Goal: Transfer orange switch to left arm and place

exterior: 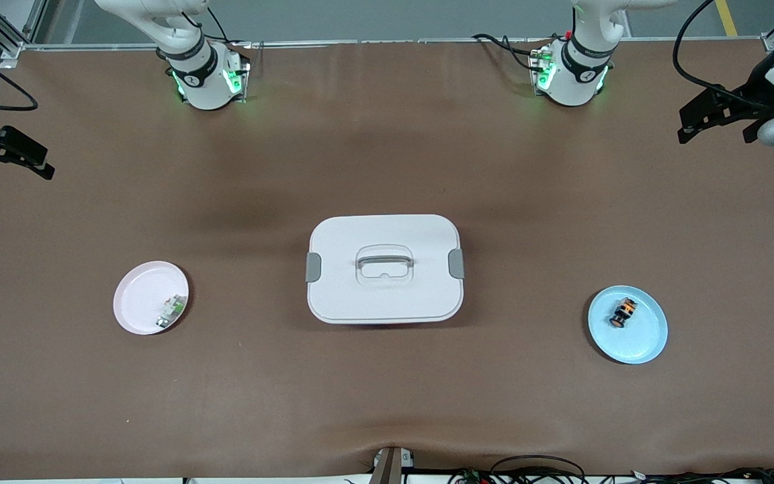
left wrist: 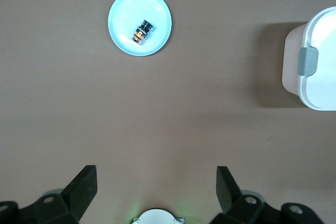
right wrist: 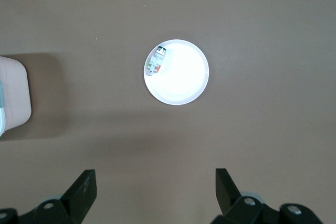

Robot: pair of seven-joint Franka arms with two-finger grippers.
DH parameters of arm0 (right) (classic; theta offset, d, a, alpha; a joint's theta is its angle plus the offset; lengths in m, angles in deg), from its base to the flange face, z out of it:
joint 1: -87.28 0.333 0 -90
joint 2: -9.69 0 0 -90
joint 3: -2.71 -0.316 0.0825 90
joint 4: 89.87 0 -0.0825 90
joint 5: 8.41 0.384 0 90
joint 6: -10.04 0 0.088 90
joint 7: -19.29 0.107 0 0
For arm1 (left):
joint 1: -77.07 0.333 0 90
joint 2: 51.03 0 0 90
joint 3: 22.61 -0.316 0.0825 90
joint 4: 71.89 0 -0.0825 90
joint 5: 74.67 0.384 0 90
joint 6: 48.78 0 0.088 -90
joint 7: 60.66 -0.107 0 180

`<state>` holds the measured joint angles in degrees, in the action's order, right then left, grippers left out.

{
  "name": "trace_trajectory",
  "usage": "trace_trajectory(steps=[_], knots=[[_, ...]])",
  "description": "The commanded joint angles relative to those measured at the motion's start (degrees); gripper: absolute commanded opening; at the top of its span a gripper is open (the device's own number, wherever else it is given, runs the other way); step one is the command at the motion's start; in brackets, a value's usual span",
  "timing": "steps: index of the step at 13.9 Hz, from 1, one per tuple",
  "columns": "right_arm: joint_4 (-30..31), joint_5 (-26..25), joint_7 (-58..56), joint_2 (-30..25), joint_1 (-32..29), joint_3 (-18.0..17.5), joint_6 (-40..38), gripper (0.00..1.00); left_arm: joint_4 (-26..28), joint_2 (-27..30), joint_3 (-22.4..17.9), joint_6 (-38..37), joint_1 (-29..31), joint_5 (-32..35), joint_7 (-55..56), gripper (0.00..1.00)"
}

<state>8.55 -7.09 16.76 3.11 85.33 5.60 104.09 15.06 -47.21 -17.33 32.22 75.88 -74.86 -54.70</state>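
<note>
The orange switch [exterior: 623, 312] lies on its side on a light-blue plate [exterior: 642, 339] toward the left arm's end of the table. It also shows in the left wrist view [left wrist: 140, 31] on that plate [left wrist: 157, 14]. The white box [exterior: 385, 269] with grey latches stands at the table's middle, between the two plates. My left gripper [exterior: 716, 126] is open and empty, held high over the table's left-arm end [left wrist: 156, 177]. My right gripper [exterior: 14, 161] is open and empty, held high over the right-arm end [right wrist: 155, 178].
A pink plate [exterior: 138, 296] toward the right arm's end holds a small white-and-green component [exterior: 170, 310], also in the right wrist view [right wrist: 156, 61]. The box's edge shows in both wrist views [left wrist: 315, 61] [right wrist: 13, 98]. Cables lie along the table's near edge.
</note>
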Motion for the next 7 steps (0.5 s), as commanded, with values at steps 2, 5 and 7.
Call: trace_trajectory(steps=[2, 5, 7], knots=[[-1.7, -0.1, -0.6, 0.9, -0.5, -0.2, -0.8, 1.00, -1.3, -0.5, -0.3, -1.3, 0.1, 0.2, 0.5, 1.00], [-1.7, -0.1, -0.6, 1.0, -0.5, -0.2, -0.7, 1.00, -1.3, -0.5, -0.2, -1.4, 0.1, 0.2, 3.8, 1.00], [-1.7, -0.1, -0.6, 0.9, -0.5, -0.2, -0.8, 1.00, -1.2, -0.5, -0.2, -1.5, 0.0, 0.2, 4.4, 1.00]])
